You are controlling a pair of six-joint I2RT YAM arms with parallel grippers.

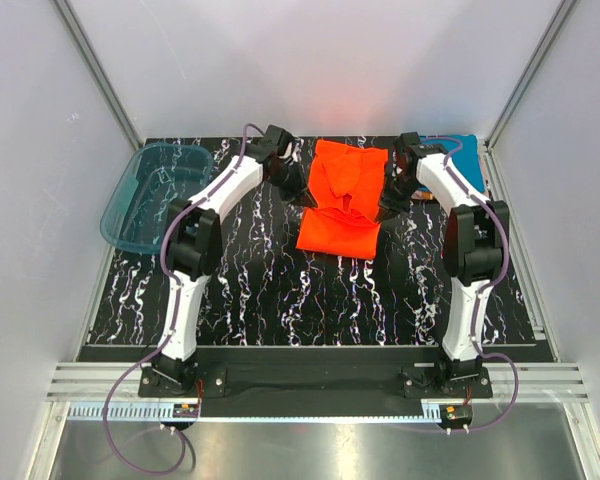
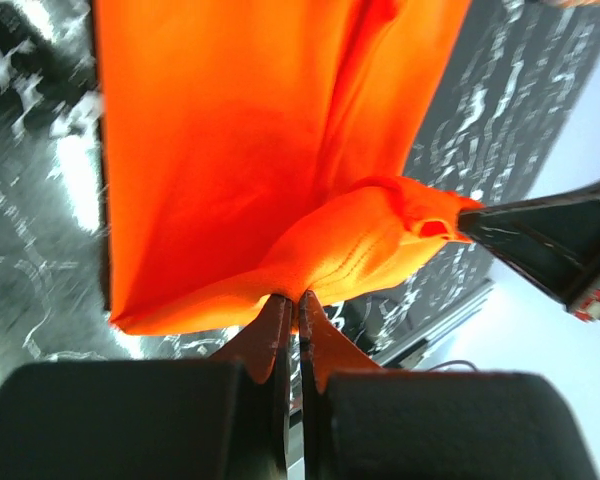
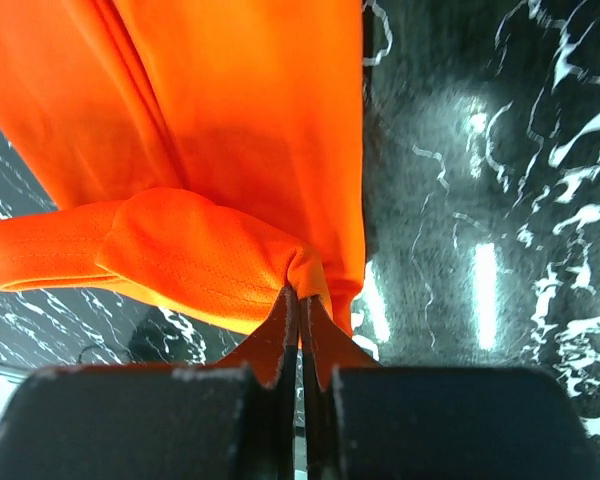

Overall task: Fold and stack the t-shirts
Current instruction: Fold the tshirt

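Standing over it, I take in the black marbled surface (image 1: 280,300) first, with the orange-red t-shirt (image 1: 340,225) lying down the middle of its far half, between the arms. A teal plastic tub (image 1: 145,200) hangs over the far left edge. A folded teal blue t-shirt (image 1: 467,146) sits in the far right corner, partly behind the right arm.

The orange shirt looks light and thoroughly limp. It is a thin knit that bunches and drapes wherever it is lifted, so I'd judge it needs two matching holds on opposite side edges or it will sag and twist. That is how it is held. The left tool (image 2: 292,302) has its jaws pressed together on a gathered pinch of the shirt's left edge. The right tool (image 3: 299,296) likewise nips a bunch of the right edge beside a stitched hem. Pinches that small could slip off such smooth cloth.
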